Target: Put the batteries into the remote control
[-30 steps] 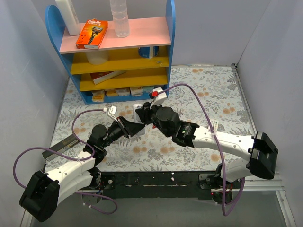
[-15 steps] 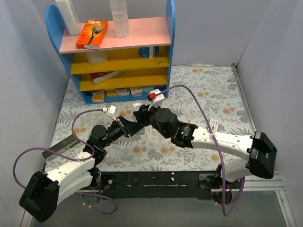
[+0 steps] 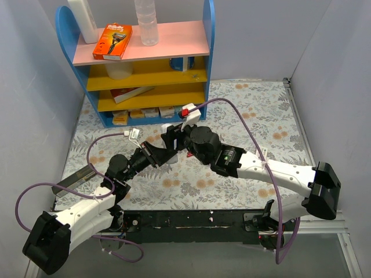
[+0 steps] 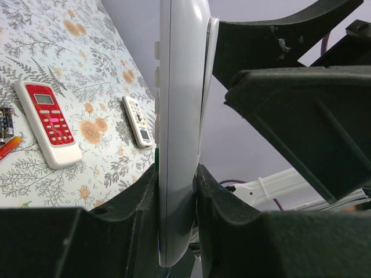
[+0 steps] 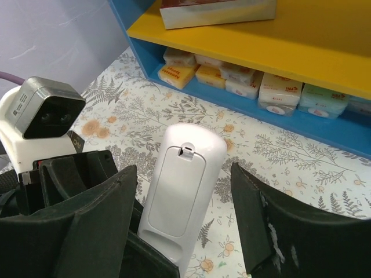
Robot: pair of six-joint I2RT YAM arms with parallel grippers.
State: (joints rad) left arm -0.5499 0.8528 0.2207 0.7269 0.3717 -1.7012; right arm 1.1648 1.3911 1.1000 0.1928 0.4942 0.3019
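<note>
My left gripper (image 4: 175, 194) is shut on the remote control (image 4: 181, 98), which stands on edge between its fingers. In the right wrist view the remote control (image 5: 182, 185) shows its plain white back with the battery cover shut. My right gripper (image 5: 181, 174) is open, its fingers standing apart on either side of the remote without touching it. Two batteries lie on the table at the far left of the left wrist view, a dark one (image 4: 4, 123) and a red one (image 4: 10, 146). From above, my left gripper (image 3: 161, 155) and right gripper (image 3: 173, 139) meet mid-table.
A red-and-white remote (image 4: 47, 124) and a narrower white remote (image 4: 138, 120) lie on the flowered table. The blue shelf unit (image 3: 206, 55) stands at the back left, with soap bars (image 5: 278, 92) on its bottom level. Grey walls close in both sides.
My right gripper's jaws have spread wide apart around the remote's end. The left gripper keeps its hold on the remote.
</note>
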